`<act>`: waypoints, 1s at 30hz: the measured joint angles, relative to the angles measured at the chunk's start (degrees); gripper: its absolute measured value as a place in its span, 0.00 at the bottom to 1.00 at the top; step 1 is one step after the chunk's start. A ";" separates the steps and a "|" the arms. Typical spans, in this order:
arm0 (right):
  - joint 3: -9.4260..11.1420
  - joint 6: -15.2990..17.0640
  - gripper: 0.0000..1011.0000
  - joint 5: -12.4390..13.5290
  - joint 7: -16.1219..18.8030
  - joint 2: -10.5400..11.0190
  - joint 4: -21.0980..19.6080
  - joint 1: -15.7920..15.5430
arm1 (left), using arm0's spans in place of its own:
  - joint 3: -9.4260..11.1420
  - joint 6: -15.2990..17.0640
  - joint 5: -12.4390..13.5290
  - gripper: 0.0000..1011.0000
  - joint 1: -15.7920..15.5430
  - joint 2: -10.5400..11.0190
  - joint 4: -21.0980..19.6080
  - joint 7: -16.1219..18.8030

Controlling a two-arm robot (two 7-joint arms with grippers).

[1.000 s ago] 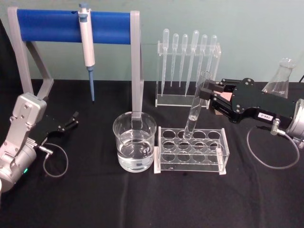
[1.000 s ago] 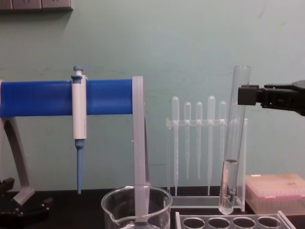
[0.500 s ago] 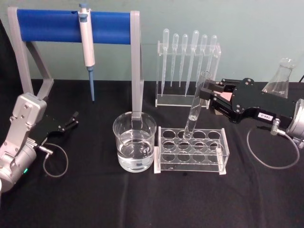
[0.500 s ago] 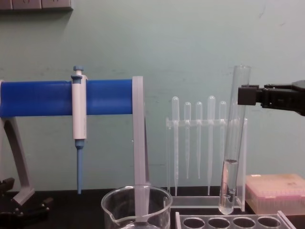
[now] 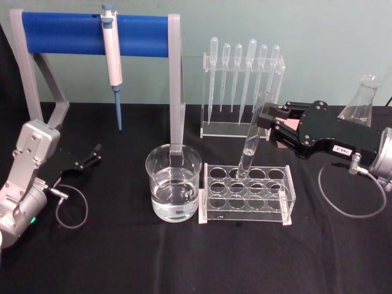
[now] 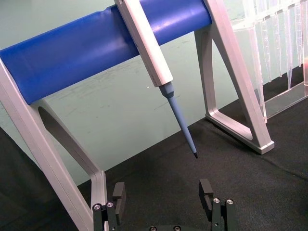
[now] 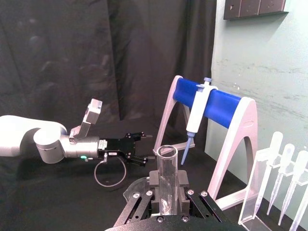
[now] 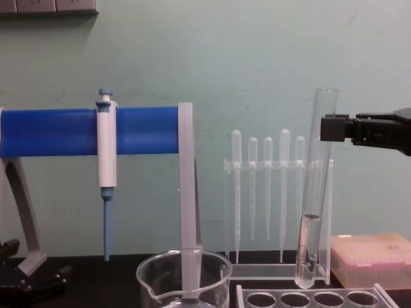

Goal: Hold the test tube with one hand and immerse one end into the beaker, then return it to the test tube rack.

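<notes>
1. Head view: the right gripper [image 5: 264,119] reaches in from the right, its jaws clamped on the upper part of the test tube [image 5: 252,138]. The tube leans, rim toward the gripper, and its rounded end is over a back-row hole of the test tube rack [image 5: 245,217]. The beaker [image 5: 174,184], partly filled with clear liquid, stands on the black table [image 5: 184,263] just to the left of the rack, apart from the tube. The left gripper [image 5: 92,154] sits low at the far left of the table, jaws spread and empty.
2. Left wrist view: the left gripper [image 6: 162,192] has its jaws released, with nothing between them. Beyond it, the pipettor [image 6: 159,57] hangs from the blue bar [image 6: 86,48], its tip clear of the table.
3. Right wrist view: the test tube [image 7: 167,173] stands between the two jaws of the right gripper [image 7: 167,192], gripped on both sides, open rim up. The left gripper [image 7: 132,147] shows farther off.
4. Chest view: the right gripper [image 8: 337,128] holds the test tube [image 8: 314,186] near its rim. The tube is nearly upright, with a little liquid in its lower part. Its bottom hangs just above the rack [image 8: 308,298], not yet seated. The beaker [image 8: 183,282] is to the left.
</notes>
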 joint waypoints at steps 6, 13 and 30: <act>0.00 0.00 0.22 0.00 0.00 0.00 0.00 0.00 | 0.00 0.00 0.00 0.99 0.00 0.00 0.00 0.00; 0.00 0.00 0.22 0.00 0.00 0.00 0.00 0.00 | 0.00 0.00 0.00 0.99 0.00 0.00 0.00 0.00; -0.08 -0.41 0.22 0.11 0.03 0.15 0.02 0.10 | 0.00 0.00 0.00 0.99 -0.01 0.00 0.00 0.00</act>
